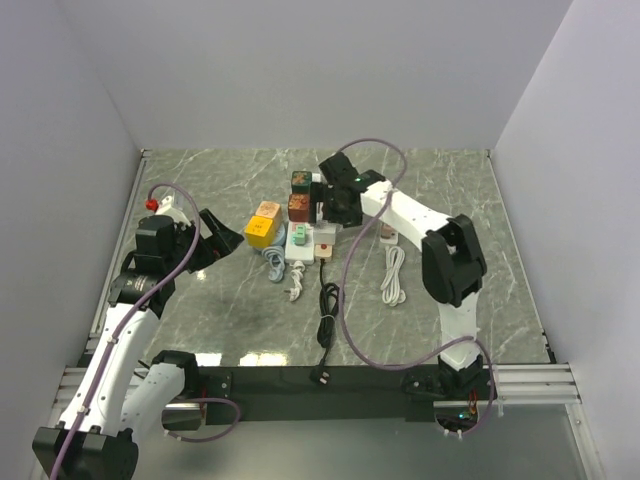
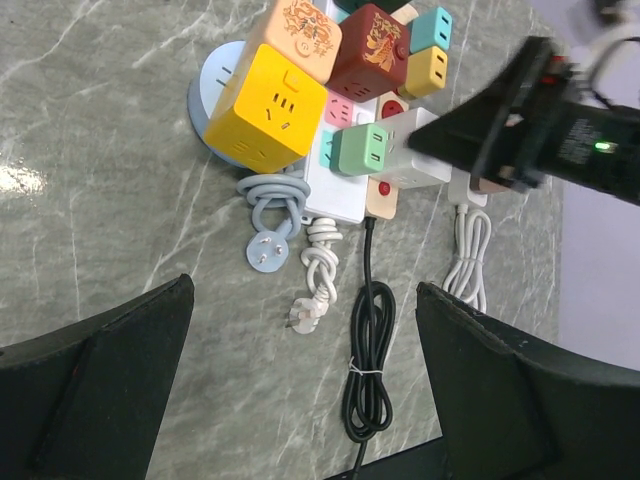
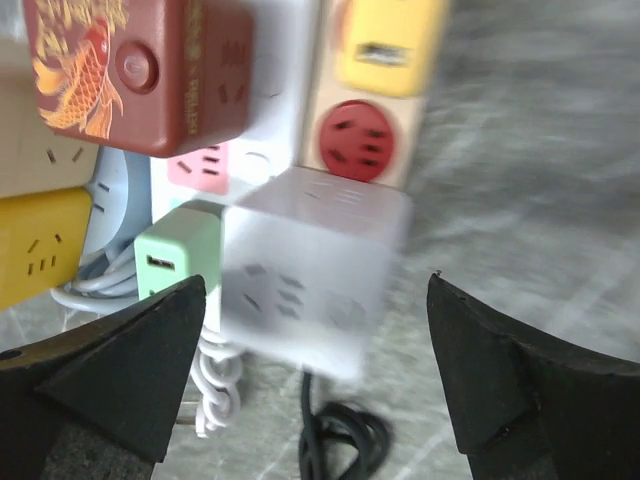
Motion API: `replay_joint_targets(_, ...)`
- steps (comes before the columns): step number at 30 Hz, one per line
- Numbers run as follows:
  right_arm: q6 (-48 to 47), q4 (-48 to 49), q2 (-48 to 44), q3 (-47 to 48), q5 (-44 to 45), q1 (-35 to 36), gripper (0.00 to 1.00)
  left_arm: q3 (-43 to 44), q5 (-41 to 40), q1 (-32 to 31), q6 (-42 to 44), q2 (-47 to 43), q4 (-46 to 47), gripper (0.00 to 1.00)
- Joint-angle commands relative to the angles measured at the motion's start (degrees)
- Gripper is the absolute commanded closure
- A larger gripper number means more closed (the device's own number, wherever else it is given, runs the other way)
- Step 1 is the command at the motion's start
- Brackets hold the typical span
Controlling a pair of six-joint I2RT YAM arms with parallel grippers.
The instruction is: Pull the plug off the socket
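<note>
Spotter: White cube plug (image 3: 310, 270) location?
Logger: Centre of marble table (image 1: 460, 180), sitting on beige strip (image 2: 383, 207) just beside red socket (image 3: 360, 140). Green module (image 3: 175, 260) against its side. Wrist view blurred.
Spotter: Right gripper (image 3: 318, 290)?
Logger: Jaws spread wide either side of the cube, gaps showing, no contact seen.
Spotter: Left gripper (image 2: 305, 290)?
Logger: Released too, nothing between its fingers. Hangs above the marble, left of the cluster of strips, touching none.
</note>
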Motion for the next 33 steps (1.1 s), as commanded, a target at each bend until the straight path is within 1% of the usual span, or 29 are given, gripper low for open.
replay_joint_targets(1,0.7,-0.48,-10.61,-0.92,9.34,-2.44,0.02,1.65,0.63,-0.11,0.55,-0.28,1.04,0.01)
replay_joint_targets(3,0.26,-1.44,-14.02,-1.79,10.84,-3.14,0.01,2.18,2.03,-0.2,0.64,0.51,1.74,0.01)
replay_joint_targets(4,0.34,-1.97,-15.09,-2.15,11.63,-3.5,0.01,2.44,3.95,-0.37,0.9,0.87,2.53,0.01)
replay_joint_targets(6,0.87,-2.85,-17.9,-3.72,13.39,-5.16,0.01,3.41,4.67,-0.99,1.25,2.09,3.24,0.01)
replay_joint_targets(9,1.05,-4.95,-19.67,-5.57,15.57,-7.71,0.01,4.64,4.5,-3.8,1.26,4.02,4.12,0.0)
replay_joint_targets(12,0.08,-6.01,-19.85,-6.89,15.86,-10.25,0.01,5.96,1.78,-8.62,0.47,6.39,5.17,0.01)
replay_joint_targets(13,-0.09,-5.76,-19.93,-7.51,15.59,-10.96,0.01,6.22,0.9,-11.77,-0.06,7.1,5.44,0.01)
replay_joint_targets(14,-0.1,-5.32,-20.2,-8.21,15.24,-11.84,0.01,6.83,-1.11,-13.45,-0.41,7.89,5.96,0.01)
replay_joint_targets(17,-0.97,-2.86,-20.29,-10.59,11.56,-15.53,0.03,8.68,-5.59,-19.7,-1.82,12.11,7.19,0.01)
replay_joint_targets(18,-2.63,-2.42,-19.33,-10.42,10.68,-16.15,0.04,9.21,-7.0,-21.28,-2.0,14.29,7.54,0.01)
replay_joint_targets(19,-3.51,-2.41,-18.54,-9.98,9.36,-16.68,0.04,9.82,-8.5,-24.25,-2.43,15.45,7.55,0.01)
replay_joint_targets(20,-4.39,-3.02,-16.7,-8.41,9.09,-16.94,0.04,10.87,-11.38,-25.76,-2.78,17.63,7.63,0.0)
replay_joint_targets(22,-6.24,-3.82,-15.28,-7.52,7.69,-17.12,0.05,12.11,-12.9,-29.27,-3.75,19.75,8.25,0.01)
replay_joint_targets(23,-6.6,-3.65,-14.84,-7.6,7.07,-17.04,0.05,12.46,-12.91,-30.42,-4.19,20.64,8.51,0.01)
replay_joint_targets(24,-7.03,-2.95,-14.49,-8.21,6.54,-17.12,0.06,12.81,-15.69,-31.48,-4.72,22.3,8.69,0.01)
replay_joint_targets(25,-7.13,-2.51,-14.31,-8.74,6.01,-17.04,0.06,13.43,-16.59,-33.14,-5.51,23.1,8.86,0.01)
replay_joint_targets(29,-7.56,-1.1,-12.47,-12.07,5.48,-17.21,0.11,14.13,-18.44,-35.62,-7.36,25.39,9.66,0.01)
replay_joint_targets(32,-7.13,-0.74,-11.15,-12.61,5.4,-17.21,0.21,14.4,-19.85,-36.5,-7.62,25.66,9.75,0.01)
replay_joint_targets(33,-7.04,-0.4,-10.8,-12.7,5.22,-17.21,0.22,14.31,-20.28,-36.67,-7.8,25.57,9.66,0.01)
